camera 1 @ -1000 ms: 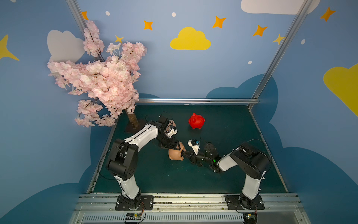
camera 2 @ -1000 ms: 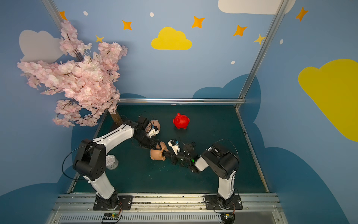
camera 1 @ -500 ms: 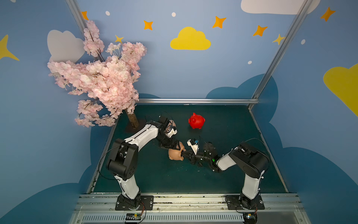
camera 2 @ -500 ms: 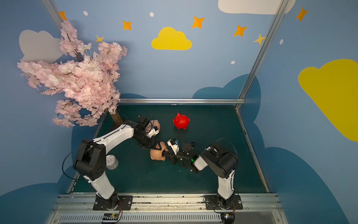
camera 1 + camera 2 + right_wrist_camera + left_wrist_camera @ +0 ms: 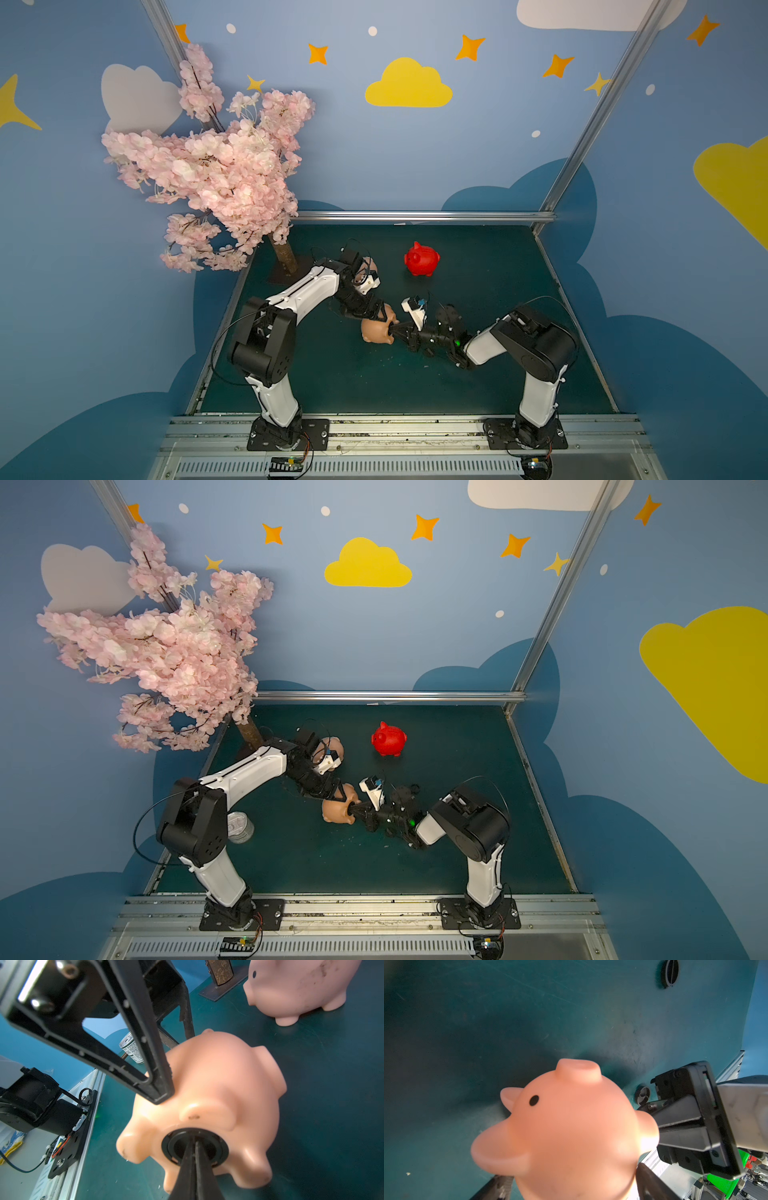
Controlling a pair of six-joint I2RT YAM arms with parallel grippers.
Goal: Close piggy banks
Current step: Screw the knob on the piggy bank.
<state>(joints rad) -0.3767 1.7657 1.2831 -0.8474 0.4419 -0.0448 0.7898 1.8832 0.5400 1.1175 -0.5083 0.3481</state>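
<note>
Green table: red pig, tan pig, dark plug

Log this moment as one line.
left gripper: holding peach pig, tipped | right gripper: shut, tips in belly plug | red pig: standing apart

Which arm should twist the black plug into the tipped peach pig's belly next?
Right. The right gripper has its shut tips in the black plug at the belly hole of the peach pig; the left gripper clamps that pig on its side, likely needed to steady it.

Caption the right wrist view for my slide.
Shut right claw seats a black plug in the belly of a tipped peach piggy bank held by the left claw.
</note>
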